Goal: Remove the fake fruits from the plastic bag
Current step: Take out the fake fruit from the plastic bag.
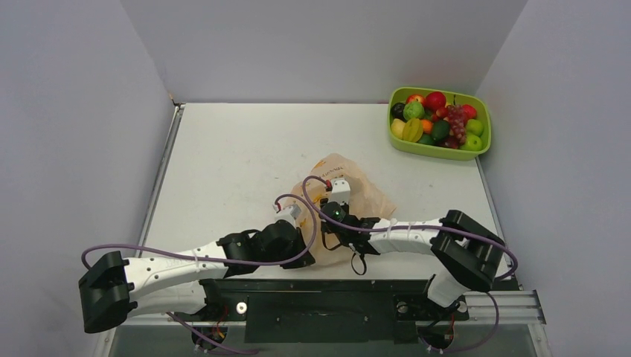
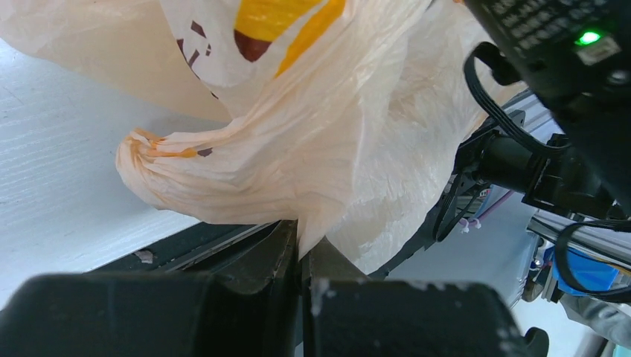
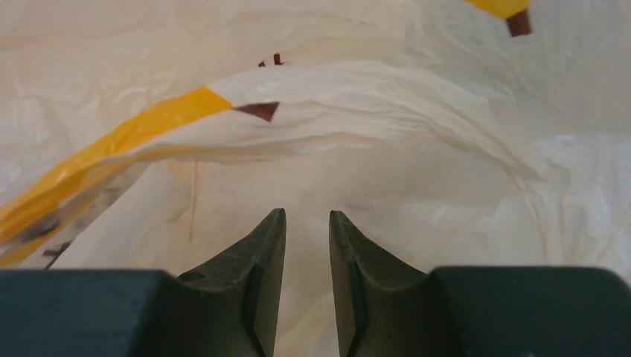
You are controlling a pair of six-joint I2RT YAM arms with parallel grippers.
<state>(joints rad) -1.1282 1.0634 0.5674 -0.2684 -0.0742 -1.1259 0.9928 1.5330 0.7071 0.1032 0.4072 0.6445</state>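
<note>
The plastic bag (image 1: 366, 195) lies crumpled near the table's front, between both arms. My left gripper (image 2: 303, 230) is shut on a fold of the plastic bag (image 2: 335, 134) and holds it up off the table; in the top view the left gripper (image 1: 301, 222) sits at the bag's near left edge. My right gripper (image 3: 307, 216) points into the plastic bag (image 3: 357, 141), its jaws a narrow gap apart with nothing between them; from above the right gripper (image 1: 337, 187) is over the bag's middle. Fake fruits (image 1: 439, 119) fill a tray at the back right. No fruit shows inside the bag.
The lime-green tray (image 1: 439, 153) stands at the table's far right corner by the right wall. White walls close in the table on three sides. A black rail (image 1: 327, 294) runs along the near edge between the arm bases.
</note>
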